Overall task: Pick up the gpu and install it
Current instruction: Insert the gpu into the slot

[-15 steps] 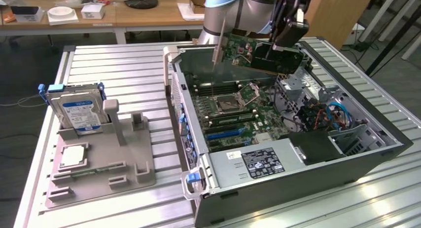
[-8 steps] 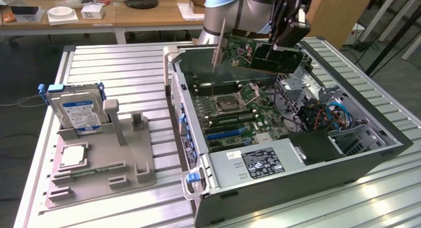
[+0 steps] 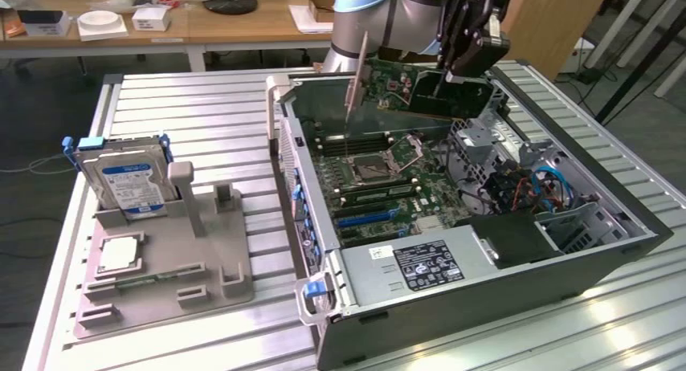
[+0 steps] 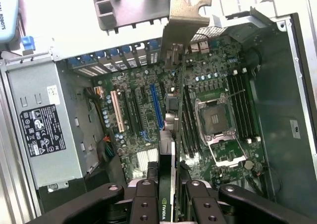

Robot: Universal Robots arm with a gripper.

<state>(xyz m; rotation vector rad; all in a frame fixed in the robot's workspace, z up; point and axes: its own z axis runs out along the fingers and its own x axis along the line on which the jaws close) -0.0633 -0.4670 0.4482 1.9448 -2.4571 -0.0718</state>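
The gpu (image 3: pixel 399 80), a green and dark circuit card with a silver end bracket, hangs in the air above the open computer case (image 3: pixel 600 258). My gripper (image 3: pixel 459 75) is shut on its dark end, away from the bracket. In the wrist view the gpu (image 4: pixel 174 85) shows edge-on, running from my gripper (image 4: pixel 168 206) out to its bracket, over the motherboard (image 4: pixel 213 120). It sits between the blue expansion slot (image 4: pixel 156 105) and the memory slots and is held clear of the board.
The case lies on its side on a ribbed metal table (image 3: pixel 193 114), with the power supply (image 3: pixel 418 267) at its near end. At the exterior view's left, a grey fixture (image 3: pixel 204 258) holds a hard drive (image 3: pixel 128 186) and a small silver chip (image 3: pixel 118 254).
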